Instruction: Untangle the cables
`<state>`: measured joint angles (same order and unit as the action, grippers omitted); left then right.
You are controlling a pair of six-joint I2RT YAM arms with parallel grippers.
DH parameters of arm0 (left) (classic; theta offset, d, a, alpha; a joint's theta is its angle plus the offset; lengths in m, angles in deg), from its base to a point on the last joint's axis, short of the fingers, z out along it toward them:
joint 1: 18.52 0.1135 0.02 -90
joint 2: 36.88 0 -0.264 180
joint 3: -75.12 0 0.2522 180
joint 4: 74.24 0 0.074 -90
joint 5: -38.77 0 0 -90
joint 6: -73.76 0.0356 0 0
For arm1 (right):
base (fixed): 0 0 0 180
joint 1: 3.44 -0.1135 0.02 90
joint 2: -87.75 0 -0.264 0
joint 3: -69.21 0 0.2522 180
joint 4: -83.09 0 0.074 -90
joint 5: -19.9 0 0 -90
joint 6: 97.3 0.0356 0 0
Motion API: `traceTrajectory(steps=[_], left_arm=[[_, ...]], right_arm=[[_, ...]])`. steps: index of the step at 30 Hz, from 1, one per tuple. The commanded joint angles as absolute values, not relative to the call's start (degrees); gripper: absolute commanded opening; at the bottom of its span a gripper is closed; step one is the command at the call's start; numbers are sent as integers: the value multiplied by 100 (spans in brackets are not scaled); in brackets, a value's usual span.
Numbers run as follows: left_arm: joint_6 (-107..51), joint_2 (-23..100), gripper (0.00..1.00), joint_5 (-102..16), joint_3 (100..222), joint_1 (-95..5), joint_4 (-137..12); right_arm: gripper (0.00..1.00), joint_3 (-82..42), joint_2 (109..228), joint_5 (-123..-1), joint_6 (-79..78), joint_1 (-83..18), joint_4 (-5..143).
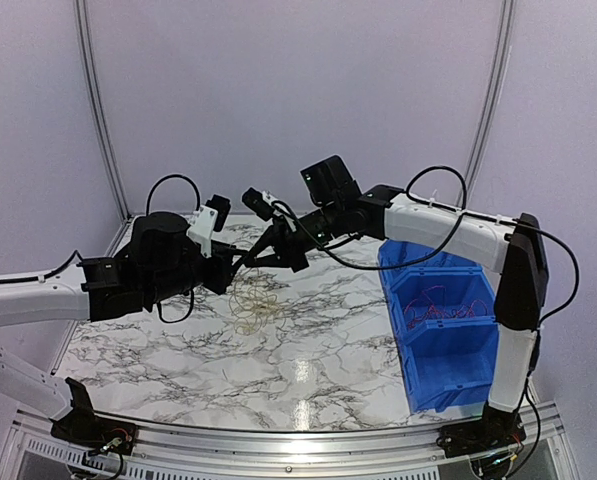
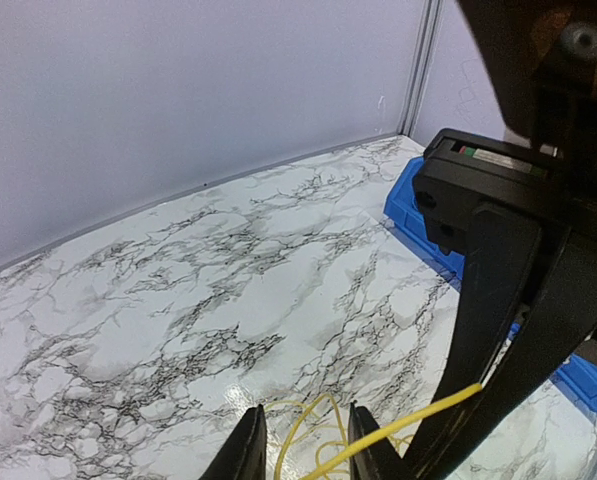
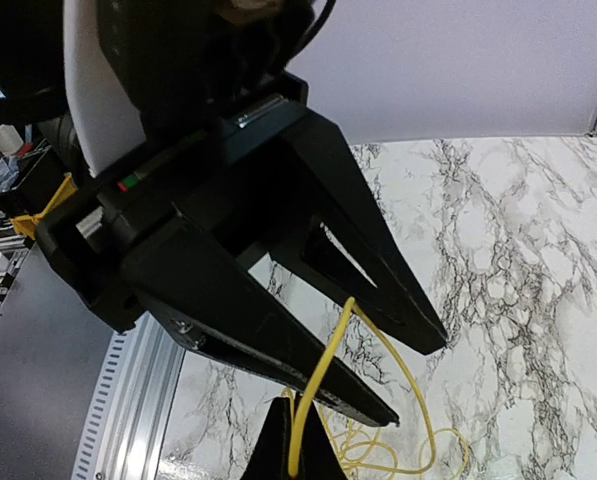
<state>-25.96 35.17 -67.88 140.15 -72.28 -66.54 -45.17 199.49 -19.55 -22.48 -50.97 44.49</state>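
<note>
**Top view only**
- Cables (image 1: 256, 302): a loose, pale yellow tangle on the marble bench (image 1: 178, 370), just toward 10 o'clock of its centre. Both arms meet directly above it. Strand colours other than yellow are too fine to tell.
- Blue bins (image 1: 448, 345): set along the bench's 3 o'clock edge. Thin red wires (image 1: 433, 305) lie in one compartment.

**Left wrist view only**
- Left gripper (image 2: 306, 445): jaws released, with a clear gap between them.
- Yellow cable (image 2: 408, 425): crosses that gap and climbs toward 2 o'clock, taut, to the other arm's jaws. Whether it touches either left jaw cannot be told.

**Right wrist view only**
- Right gripper (image 3: 300, 435): jaws clenched to a point at 6 o'clock of the frame, pinching the yellow cable.
- The cable rises from the tip toward 12 o'clock between the left gripper's spread jaws. It then arcs down to loops on the bench at 5 o'clock.
</note>
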Motion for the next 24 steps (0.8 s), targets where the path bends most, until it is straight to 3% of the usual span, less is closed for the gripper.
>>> traceTrajectory(steps=[1,10,17,24], left_arm=[[-2840,3549,31,-6639,13758,-7250,-7636],[-3232,4705,24,-7137,13564,-7197,-9087],[-4071,6137,12,-7057,13493,-7201,-10080],[-4299,6837,8,-7155,13433,-7178,-10170]], right_arm=[[0,-4557,19652,-1627,-2274,-5147,4505],[0,-4857,19396,-1220,-2577,-5144,3880],[0,-6037,19056,-1404,-3007,-5152,3231],[0,-7305,19127,-1235,-2955,-4888,3082]])
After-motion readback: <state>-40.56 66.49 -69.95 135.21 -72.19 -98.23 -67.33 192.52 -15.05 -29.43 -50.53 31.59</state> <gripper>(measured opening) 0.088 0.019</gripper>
